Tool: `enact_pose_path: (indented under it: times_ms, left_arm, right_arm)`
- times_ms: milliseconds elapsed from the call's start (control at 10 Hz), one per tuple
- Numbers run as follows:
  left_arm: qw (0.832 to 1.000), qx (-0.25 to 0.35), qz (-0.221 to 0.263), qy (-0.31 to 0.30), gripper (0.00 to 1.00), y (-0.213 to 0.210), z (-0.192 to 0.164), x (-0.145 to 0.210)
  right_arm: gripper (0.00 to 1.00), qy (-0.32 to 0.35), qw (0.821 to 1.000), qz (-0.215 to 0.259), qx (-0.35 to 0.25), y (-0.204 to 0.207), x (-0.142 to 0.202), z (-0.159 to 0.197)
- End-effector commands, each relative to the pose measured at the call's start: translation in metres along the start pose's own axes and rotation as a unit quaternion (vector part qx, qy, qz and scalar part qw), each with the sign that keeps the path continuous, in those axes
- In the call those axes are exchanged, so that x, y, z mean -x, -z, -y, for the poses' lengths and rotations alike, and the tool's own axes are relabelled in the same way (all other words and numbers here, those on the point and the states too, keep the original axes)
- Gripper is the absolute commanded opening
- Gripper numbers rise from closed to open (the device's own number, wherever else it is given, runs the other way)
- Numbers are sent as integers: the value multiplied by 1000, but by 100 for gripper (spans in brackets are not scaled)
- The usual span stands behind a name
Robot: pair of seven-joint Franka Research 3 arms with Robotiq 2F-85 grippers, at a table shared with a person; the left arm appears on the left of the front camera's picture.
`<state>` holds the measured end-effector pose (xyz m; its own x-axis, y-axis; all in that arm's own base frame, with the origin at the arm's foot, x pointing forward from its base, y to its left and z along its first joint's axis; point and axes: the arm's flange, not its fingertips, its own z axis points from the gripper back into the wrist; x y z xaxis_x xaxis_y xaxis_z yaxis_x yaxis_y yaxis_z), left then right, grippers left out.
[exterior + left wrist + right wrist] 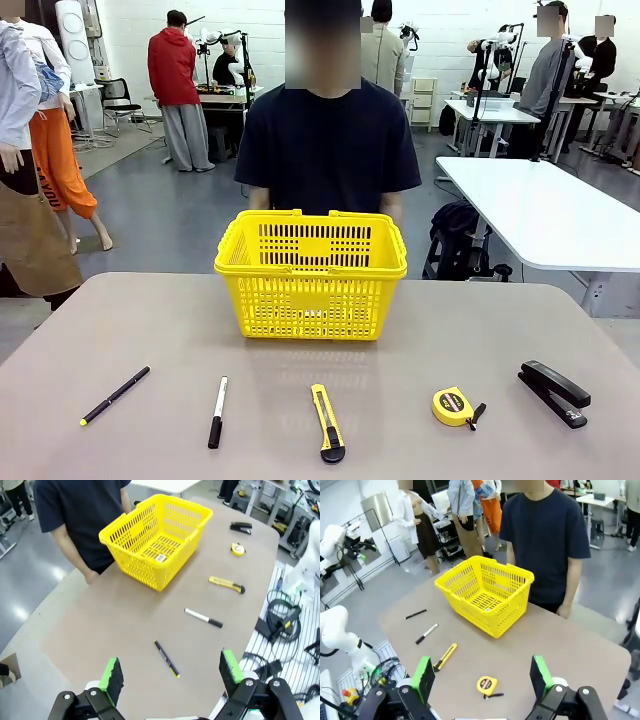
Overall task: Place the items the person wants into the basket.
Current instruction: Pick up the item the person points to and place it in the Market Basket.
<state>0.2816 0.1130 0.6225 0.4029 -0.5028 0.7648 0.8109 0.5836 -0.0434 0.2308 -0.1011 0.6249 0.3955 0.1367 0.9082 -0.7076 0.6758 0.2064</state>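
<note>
While your left gripper (171,666) and right gripper (481,669) gaped empty, the basket (310,300) held no items — marker (217,411), stapler (553,393) and tape measure (455,406) lay along the table's near edge.

The basket (310,275) is bright yellow with slotted lattice sides, the worktop (150,320) a dull brownish-grey. The marker (217,411) is white with a black cap, the stapler (553,393) black, the tape measure (453,405) yellow, the pen (115,394) black with a yellow tip, the utility knife (326,422) yellow and black.
</note>
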Motion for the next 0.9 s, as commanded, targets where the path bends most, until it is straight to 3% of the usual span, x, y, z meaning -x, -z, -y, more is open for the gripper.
enact_pose_path:
  times_ms: [0, 400, 800]
  left_arm:
    - [1000, -8, -18, 15, 100, -15, -11, 12]
    - [999, -39, 10, -28, 100, -42, -13, 43]
    - [997, -58, -7, -47, 100, -45, -11, 42]
  right_arm:
    - [100, 3, 1000, -21, 22, -30, 32, -13]
    - [100, 20, 990, -108, 94, -63, 34, -27]
    - [100, 72, 980, -115, 146, -85, 47, -23]
